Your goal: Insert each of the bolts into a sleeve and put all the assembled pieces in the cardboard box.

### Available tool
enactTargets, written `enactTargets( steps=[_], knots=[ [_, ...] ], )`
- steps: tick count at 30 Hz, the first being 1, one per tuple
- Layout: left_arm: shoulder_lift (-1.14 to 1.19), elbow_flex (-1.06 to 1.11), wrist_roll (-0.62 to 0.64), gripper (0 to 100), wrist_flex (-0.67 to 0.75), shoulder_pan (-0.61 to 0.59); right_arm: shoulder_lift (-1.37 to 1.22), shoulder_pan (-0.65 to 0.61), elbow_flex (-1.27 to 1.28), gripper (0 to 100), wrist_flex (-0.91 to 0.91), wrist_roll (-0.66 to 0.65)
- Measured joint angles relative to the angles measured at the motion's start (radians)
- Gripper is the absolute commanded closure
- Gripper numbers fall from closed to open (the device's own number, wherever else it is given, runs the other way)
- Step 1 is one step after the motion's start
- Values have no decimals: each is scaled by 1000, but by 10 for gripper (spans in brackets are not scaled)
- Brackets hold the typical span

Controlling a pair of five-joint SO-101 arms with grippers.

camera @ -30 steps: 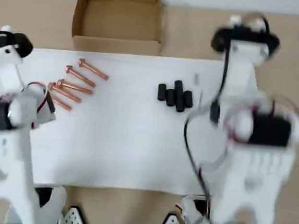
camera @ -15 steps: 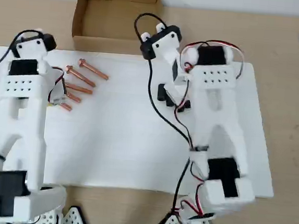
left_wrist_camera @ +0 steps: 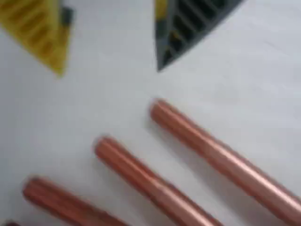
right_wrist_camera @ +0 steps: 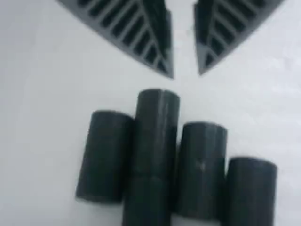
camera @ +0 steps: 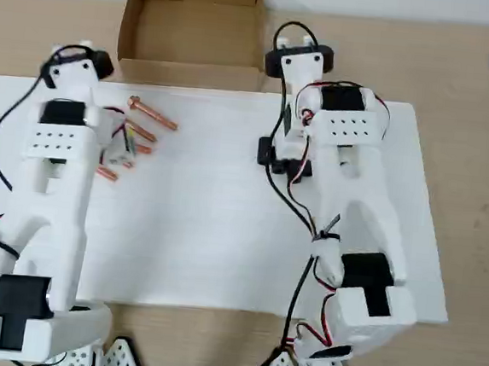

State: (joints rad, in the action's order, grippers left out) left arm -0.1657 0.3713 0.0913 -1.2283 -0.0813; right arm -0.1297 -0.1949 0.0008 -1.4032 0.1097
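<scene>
In the high view, the cardboard box (camera: 193, 33) was seen at the upper centre, on the counter (camera: 472, 126) beyond a white sheet (camera: 197, 230). The bolts (camera: 152, 115) were scattered at the sheet's upper left beside the left arm (camera: 55, 141). The sleeves (camera: 266, 151) were clustered at centre, partly covered by the right arm (camera: 350, 149).

In the left wrist view, the left claw (left_wrist_camera: 109, 68) was spread wide, empty, near three bolts.

In the right wrist view, the right claw (right_wrist_camera: 184, 70) was parted narrowly, holding nothing, close to the sleeves.
</scene>
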Motion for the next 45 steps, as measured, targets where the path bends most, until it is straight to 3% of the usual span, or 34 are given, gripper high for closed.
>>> enactTargets(
  steps=[4, 17, 27, 45],
  knots=[
    [17, 21, 110, 832, 29, 15, -2, 0, 3, 917, 15, 12],
    [196, 26, 264, 832, 167, 15, -2, 18, 54, 883, 72, 12],
    [207, 57, 290, 832, 244, 15, -2, 23, 247, 882, 195, 12],
    [207, 61, 253, 829, 222, 15, -219, 25, 150, 882, 252, -60]
  ],
)
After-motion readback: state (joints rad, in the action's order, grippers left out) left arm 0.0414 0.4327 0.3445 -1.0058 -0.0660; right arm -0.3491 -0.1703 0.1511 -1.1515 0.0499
